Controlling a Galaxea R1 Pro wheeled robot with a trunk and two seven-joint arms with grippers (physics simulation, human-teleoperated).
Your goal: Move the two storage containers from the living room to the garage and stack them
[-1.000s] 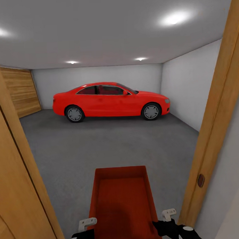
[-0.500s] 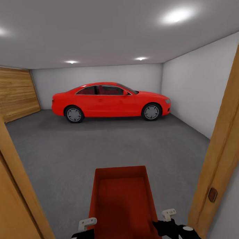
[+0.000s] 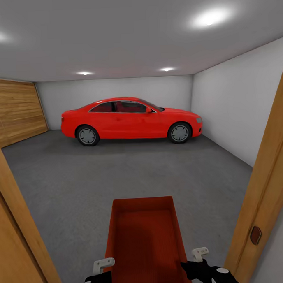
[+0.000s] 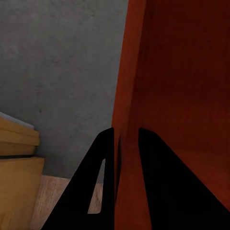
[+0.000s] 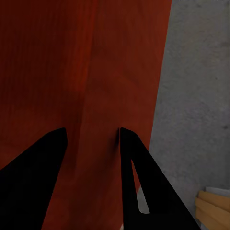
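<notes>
One orange-red storage container [image 3: 143,240] hangs level in front of me, open side up and empty, over the garage's dark grey concrete floor [image 3: 118,175]. My left gripper [image 3: 105,274] holds its left wall and my right gripper [image 3: 192,267] holds its right wall, both near the box's near end. In the left wrist view the black fingers [image 4: 103,158] straddle the thin red wall [image 4: 127,72], shut on it. In the right wrist view the gripper [image 5: 91,132] is likewise shut over the container wall [image 5: 120,72], one finger inside and one outside.
I stand in a doorway, with a wooden frame [image 3: 267,185] close on the right and a wooden door edge [image 3: 13,229] close on the left. A red car [image 3: 130,119] is parked across the far end. A wooden-slat door [image 3: 16,110] covers the left wall.
The view has moved forward through the doorway: both wooden frame edges have slid outward and more garage floor shows. The container and both grippers keep the same place in the picture.
</notes>
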